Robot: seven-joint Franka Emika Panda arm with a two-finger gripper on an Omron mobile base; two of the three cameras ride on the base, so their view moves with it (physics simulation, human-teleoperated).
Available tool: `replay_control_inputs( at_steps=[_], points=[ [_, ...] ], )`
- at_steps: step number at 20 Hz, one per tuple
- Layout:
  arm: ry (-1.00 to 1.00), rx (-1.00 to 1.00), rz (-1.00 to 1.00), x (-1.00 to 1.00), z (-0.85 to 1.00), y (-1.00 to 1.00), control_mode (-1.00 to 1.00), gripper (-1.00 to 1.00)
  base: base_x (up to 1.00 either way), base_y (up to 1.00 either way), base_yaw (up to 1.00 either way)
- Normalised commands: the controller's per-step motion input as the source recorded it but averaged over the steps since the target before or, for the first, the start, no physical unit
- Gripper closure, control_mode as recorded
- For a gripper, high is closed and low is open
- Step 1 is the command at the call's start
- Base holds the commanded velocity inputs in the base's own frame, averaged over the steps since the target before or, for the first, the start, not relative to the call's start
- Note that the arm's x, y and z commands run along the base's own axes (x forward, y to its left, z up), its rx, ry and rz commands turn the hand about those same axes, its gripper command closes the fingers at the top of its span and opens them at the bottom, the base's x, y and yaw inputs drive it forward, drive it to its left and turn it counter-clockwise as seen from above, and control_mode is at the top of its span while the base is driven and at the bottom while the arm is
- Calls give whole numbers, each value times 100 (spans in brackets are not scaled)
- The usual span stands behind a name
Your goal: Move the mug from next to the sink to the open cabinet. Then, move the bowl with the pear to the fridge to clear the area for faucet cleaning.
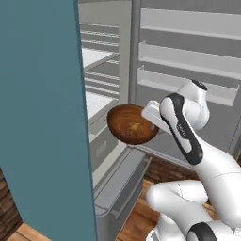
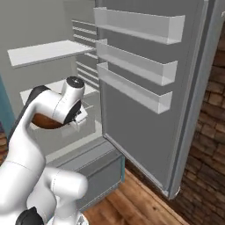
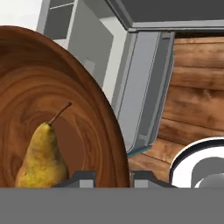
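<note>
Left base view: I hold the bowl (image 1: 130, 124) in the air at the fridge (image 1: 155, 61) opening, level with a lower shelf, its mouth tipped toward the camera; the pear (image 1: 134, 127) shows as a yellow spot inside. My claw (image 1: 151, 114) sits at the bowl's right rim. Right base view: my forearm covers most of the bowl (image 2: 44, 121), which hangs in front of the white shelves, with the door racks (image 2: 136, 66) well to the right. Hand view: my two tips (image 3: 113, 178) are nearly closed, pinching the bowl's rim (image 3: 123, 168) between them; the pear (image 3: 42, 156) lies against the inner wall. Judgement: the mug part appears done, and this is the carry-in. I should level the bowl first so the pear cannot roll out, go in slowly over a shelf, clear of its front edge, and let go only once the base is resting flat.
</note>
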Motion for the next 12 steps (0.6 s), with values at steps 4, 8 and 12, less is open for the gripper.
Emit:
replay_control_inputs(
  at_steps=[4, 8, 12],
  points=[
    [0, 0, 0, 0, 0, 0, 100, 100, 95, -41, 44],
    [0, 0, 0, 0, 0, 0, 100, 100, 68, 0, 43],
    [0, 0, 0, 0, 0, 0, 100, 100, 37, -1, 36]
  ],
)
